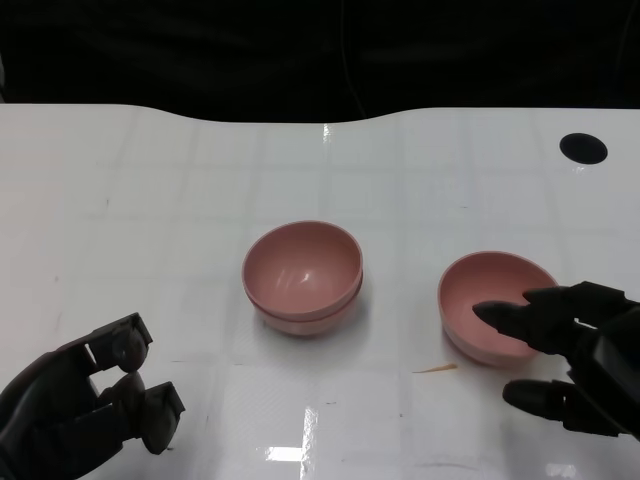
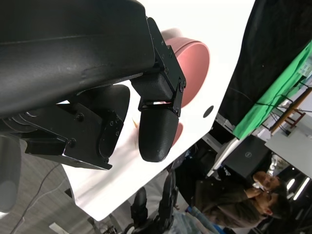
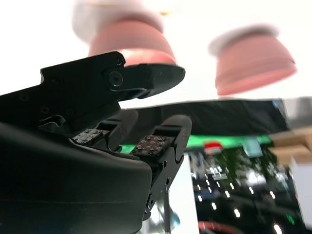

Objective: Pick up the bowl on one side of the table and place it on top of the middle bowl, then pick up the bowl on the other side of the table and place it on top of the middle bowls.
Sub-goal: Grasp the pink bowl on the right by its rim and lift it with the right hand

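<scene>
Two pink bowls stand nested as one stack [image 1: 302, 275] in the middle of the white table [image 1: 150, 220]. A single pink bowl [image 1: 490, 300] sits to its right. My right hand [image 1: 575, 355] is at that bowl's near right side with fingers spread; one finger reaches above the bowl, the thumb lies lower, in front of it. It grips nothing. My left hand [image 1: 95, 395] hovers at the near left, holding nothing, fingers closed. The right wrist view shows the single bowl [image 3: 130, 41] close ahead of the fingers and the stack [image 3: 253, 58] beyond, both blurred.
A black round hole [image 1: 583, 148] marks the table's far right. A small orange sliver [image 1: 436, 369] lies in front of the right bowl. The table's far edge meets a dark background. People [image 2: 265, 187] sit beyond the table in the left wrist view.
</scene>
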You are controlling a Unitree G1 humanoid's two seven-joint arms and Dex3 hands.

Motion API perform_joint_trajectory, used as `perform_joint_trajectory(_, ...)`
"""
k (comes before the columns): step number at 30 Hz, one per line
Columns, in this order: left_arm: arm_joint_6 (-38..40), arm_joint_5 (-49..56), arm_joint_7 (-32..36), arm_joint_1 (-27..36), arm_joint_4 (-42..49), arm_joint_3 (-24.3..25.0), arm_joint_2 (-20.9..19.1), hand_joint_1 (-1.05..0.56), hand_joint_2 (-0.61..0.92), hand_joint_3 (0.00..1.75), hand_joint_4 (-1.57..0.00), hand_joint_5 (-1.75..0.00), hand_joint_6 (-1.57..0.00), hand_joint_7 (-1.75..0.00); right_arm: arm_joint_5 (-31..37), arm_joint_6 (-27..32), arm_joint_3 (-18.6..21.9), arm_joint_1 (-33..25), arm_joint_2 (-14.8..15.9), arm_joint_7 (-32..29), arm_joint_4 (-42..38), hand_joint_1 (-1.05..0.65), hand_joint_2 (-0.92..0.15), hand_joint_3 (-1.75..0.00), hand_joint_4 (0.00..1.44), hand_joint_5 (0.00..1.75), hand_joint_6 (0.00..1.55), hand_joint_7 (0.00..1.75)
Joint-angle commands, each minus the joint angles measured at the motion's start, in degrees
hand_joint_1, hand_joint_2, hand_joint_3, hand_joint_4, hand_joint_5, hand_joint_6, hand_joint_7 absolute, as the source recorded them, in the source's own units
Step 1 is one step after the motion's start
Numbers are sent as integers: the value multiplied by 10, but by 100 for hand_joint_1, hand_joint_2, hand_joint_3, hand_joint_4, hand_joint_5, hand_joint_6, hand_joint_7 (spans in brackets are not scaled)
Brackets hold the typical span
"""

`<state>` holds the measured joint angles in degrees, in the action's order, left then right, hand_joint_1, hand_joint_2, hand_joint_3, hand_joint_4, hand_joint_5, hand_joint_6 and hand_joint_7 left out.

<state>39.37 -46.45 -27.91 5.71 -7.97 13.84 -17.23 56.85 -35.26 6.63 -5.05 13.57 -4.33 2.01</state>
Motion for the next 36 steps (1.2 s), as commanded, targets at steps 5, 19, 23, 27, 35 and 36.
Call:
perform_joint_trajectory(5,3,16,14,6,-18,4,0,1,82,141,-93,-175,-77,-175,28,83,-93,42,50,-29,-57,-84,-92,-9,46,1,48,0)
perform_joint_trajectory(19,-22,45,27,11,-27,6,18,3,88,136,-90,-175,-73,-175,22,162,-208,138,91,-95,-186,-81,-92,-10,50,2,50,2)
perform_joint_trajectory(23,-24,49,35,14,-29,7,23,3,87,136,-89,-175,-73,-175,18,169,-229,164,100,-120,-222,-80,-92,-11,52,2,51,2)
perform_joint_trajectory(27,-25,50,32,11,-25,7,23,3,86,135,-88,-175,-73,-175,12,173,-246,187,106,-139,-258,-80,-92,-11,53,2,51,1)
perform_joint_trajectory(35,-29,58,42,14,-29,11,24,5,86,135,-87,-175,-72,-175,1,173,-282,235,102,-180,-348,-79,-92,-12,54,2,52,1)
perform_joint_trajectory(36,-30,59,44,15,-30,11,24,6,86,136,-87,-175,-72,-175,1,175,-288,242,101,-184,-361,-78,-92,-12,55,2,53,1)
